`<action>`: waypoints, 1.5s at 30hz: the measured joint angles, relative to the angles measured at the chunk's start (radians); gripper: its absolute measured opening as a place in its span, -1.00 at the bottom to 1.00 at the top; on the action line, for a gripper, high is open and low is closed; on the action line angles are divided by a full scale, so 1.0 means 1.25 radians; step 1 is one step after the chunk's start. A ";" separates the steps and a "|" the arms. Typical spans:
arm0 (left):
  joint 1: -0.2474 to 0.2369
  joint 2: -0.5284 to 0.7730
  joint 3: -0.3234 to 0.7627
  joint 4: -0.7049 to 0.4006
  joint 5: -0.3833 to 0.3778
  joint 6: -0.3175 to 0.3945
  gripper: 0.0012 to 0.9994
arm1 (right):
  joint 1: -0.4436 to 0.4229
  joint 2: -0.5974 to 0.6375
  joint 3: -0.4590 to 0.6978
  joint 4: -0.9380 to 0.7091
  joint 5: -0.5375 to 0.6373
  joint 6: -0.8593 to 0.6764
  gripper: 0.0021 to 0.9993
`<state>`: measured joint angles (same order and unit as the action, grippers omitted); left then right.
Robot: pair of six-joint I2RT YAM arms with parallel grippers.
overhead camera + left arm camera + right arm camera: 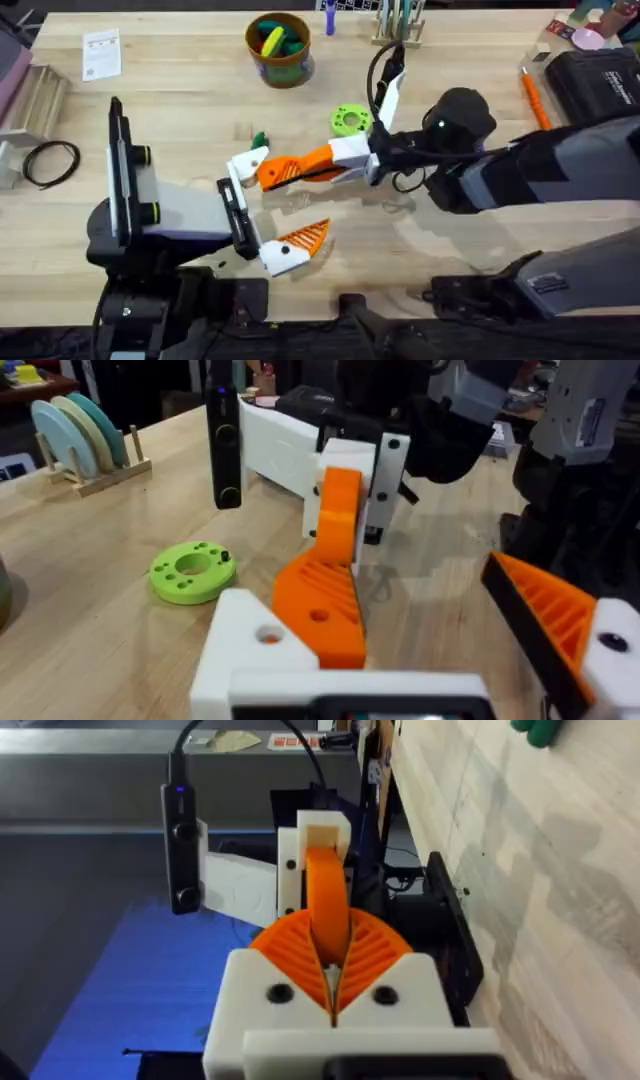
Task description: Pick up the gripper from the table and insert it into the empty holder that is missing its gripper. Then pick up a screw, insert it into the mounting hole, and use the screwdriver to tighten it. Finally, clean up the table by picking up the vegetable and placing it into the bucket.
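- The right gripper (318, 162) reaches across the counter (180, 110). Its orange ribbed pads are pinched shut on the loose orange fingertip piece (275, 172).
- That piece lies against the bare white holder (246, 164) on the left gripper (272, 205). The left gripper stands wide open, and its other jaw carries its own orange tip (303, 238).
- In the left wrist view the orange fingertip piece (322, 610) sits beside the holder (255, 650) rather than clearly seated. The hole in the piece and the hole in the block look offset.
- Likely fault: if the right gripper lets go now, the piece may slide off or tip out, because nothing fastens it yet.
- A push at a slant could jam the wedge on the holder's edge. It could also shove the left jaw aside, since that arm is the only brace.
- If the holes stay misaligned, the screw would probably not start, or it would cross-thread.
- The dark-green vegetable (259, 140) lies on the counter just beyond the holder. A sweep by either arm could knock it.
- The bucket (280, 45) stands well apart at the far side, and the green disc (350, 121) sits near the right arm's wrist.
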<state>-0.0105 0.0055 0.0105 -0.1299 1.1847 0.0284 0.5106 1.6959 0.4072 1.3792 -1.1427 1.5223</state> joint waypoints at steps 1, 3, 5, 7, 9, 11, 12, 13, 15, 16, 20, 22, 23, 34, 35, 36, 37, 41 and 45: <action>0.000 0.000 0.000 0.000 0.000 -0.001 0.97 | 0.000 0.003 0.000 0.003 0.002 0.000 -0.99; 0.000 0.000 0.000 0.000 -0.002 -0.002 0.97 | 0.000 0.006 0.003 0.004 0.005 -0.001 -0.99; 0.002 0.000 0.000 0.000 -0.003 -0.002 0.97 | 0.000 0.006 0.006 0.003 0.005 -0.001 -0.99; 0.002 0.000 0.000 0.001 -0.003 -0.002 0.97 | 0.001 0.006 0.012 0.002 0.006 -0.001 -0.99; 0.003 0.000 0.000 0.002 -0.009 0.000 0.97 | 0.003 0.008 0.021 -0.002 0.008 -0.001 -0.99; 0.005 0.000 0.000 0.002 -0.016 0.001 0.97 | 0.005 0.013 0.032 -0.005 0.008 -0.001 -0.99; 0.005 0.000 0.000 0.003 -0.018 0.002 0.97 | 0.007 0.016 0.037 -0.007 0.008 0.000 -0.99; 0.005 0.000 0.000 0.003 -0.018 0.002 0.97 | 0.011 0.018 0.043 -0.011 0.011 0.000 -0.99; 0.005 0.000 0.000 0.003 -0.018 0.002 0.97 | 0.015 0.018 0.049 -0.021 0.014 0.000 -0.99; 0.005 0.000 0.000 0.003 -0.017 0.002 0.97 | 0.017 0.019 0.051 -0.026 0.016 0.000 -0.99; 0.005 0.000 0.000 0.003 -0.017 0.002 0.97 | 0.020 0.018 0.054 -0.031 0.024 0.000 -0.99; 0.005 0.000 0.000 0.003 -0.018 0.002 0.97 | 0.021 0.019 0.054 -0.031 0.027 0.000 -0.99; 0.005 0.000 0.000 0.003 -0.017 0.002 0.97 | 0.021 0.019 0.054 -0.031 0.029 0.000 -0.99; 0.006 0.000 0.000 0.003 -0.022 0.001 0.97 | 0.053 0.056 0.092 -0.027 0.059 0.000 -0.99; 0.007 0.000 0.000 0.004 -0.024 0.001 0.97 | 0.054 0.057 0.095 -0.027 0.061 0.000 -0.99; 0.008 0.000 0.000 0.004 -0.025 0.001 0.97 | 0.054 0.058 0.097 -0.027 0.062 0.000 -0.99; 0.008 0.000 0.000 0.004 -0.027 0.001 0.97 | 0.055 0.058 0.097 -0.027 0.062 0.000 -0.99; 0.008 0.000 0.000 0.005 -0.028 0.001 0.97 | 0.056 0.058 0.098 -0.028 0.064 0.000 -0.99; 0.008 0.000 0.000 0.005 -0.029 0.001 0.97 | 0.056 0.058 0.098 -0.028 0.066 0.000 -0.99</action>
<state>-0.0010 0.0051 0.0105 -0.1238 1.1481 0.0299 0.5808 1.7683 0.5301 1.3445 -1.0603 1.5223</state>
